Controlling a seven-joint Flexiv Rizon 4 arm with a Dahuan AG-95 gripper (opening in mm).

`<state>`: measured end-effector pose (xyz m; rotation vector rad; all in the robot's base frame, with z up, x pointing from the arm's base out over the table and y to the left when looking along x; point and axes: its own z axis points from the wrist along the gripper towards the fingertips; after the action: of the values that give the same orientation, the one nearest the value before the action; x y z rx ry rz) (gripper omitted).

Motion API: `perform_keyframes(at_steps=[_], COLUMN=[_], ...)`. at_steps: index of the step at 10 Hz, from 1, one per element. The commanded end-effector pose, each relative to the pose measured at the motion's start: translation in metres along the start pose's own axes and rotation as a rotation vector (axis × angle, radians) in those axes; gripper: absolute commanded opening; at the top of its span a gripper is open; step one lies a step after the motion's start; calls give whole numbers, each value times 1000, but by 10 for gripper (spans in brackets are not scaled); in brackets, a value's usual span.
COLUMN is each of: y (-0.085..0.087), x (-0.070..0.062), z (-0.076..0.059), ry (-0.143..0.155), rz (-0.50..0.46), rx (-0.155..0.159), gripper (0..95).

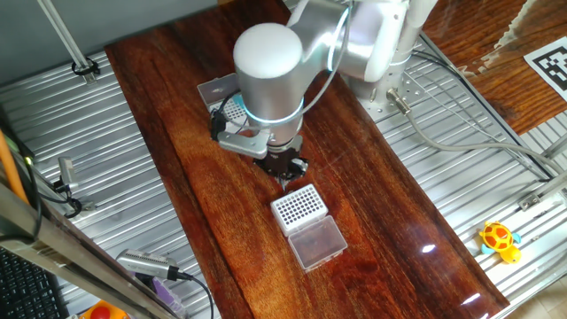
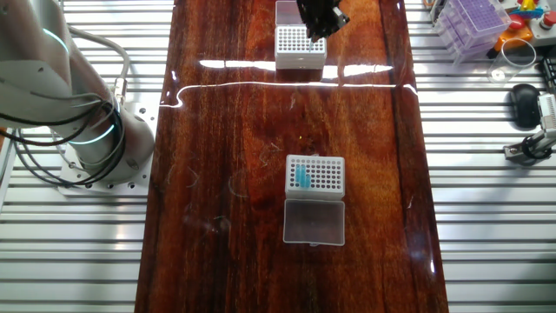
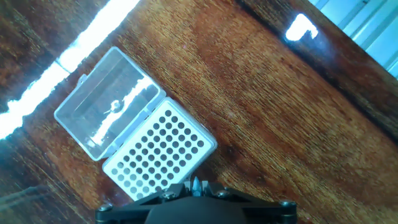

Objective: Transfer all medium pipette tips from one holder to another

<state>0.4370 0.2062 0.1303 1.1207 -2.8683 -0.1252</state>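
**Gripper over the empty rack, blue tips in the other**

In one fixed view, the partly hidden source rack [image 1: 232,109] sits at left behind the arm; right of it the gripper [image 1: 285,168] hangs just above the far edge of the empty white rack [image 1: 299,207], whose clear lid [image 1: 318,242] lies open on the wooden table [image 1: 177,159].

In the other fixed view, the medium pipette tips [image 2: 301,177] stand as a small teal cluster at the left side of the rack [image 2: 314,175] in the middle of the table, well apart from the gripper [image 2: 318,19] at the top.

The hand view shows the holed rack [image 3: 158,155] empty just past the fingers [image 3: 196,185], which sit close together; whether they pinch a tip I cannot tell.
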Motion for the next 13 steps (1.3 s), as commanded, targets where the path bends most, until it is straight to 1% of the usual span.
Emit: perform_keyframes(at_steps=[1, 2, 3, 4, 5, 6, 7, 8, 9, 10, 11, 12, 13], y=[0, 0, 0, 0, 1, -15, -38, -72, -88, -137, -158, -166, -166], x=[2, 2, 2, 2, 3, 15, 28, 51, 61, 95, 111, 122, 122], z=[0, 0, 0, 0, 1, -2, -5, -7, -9, -17, -23, -26, -26], ry=[-26, -29, -33, -30, -21, -16, -16, -16, -16, -13, -3, 3, 10], rz=[182, 224, 243, 251, 260, 255, 207, 135, 102, -5, -46, -51, -37], rx=[28, 33, 34, 37, 46, 65, 63, 57, 56, 51, 50, 49, 47], gripper=[0, 0, 0, 0, 0, 0, 0, 0, 0, 0, 0, 0, 0])
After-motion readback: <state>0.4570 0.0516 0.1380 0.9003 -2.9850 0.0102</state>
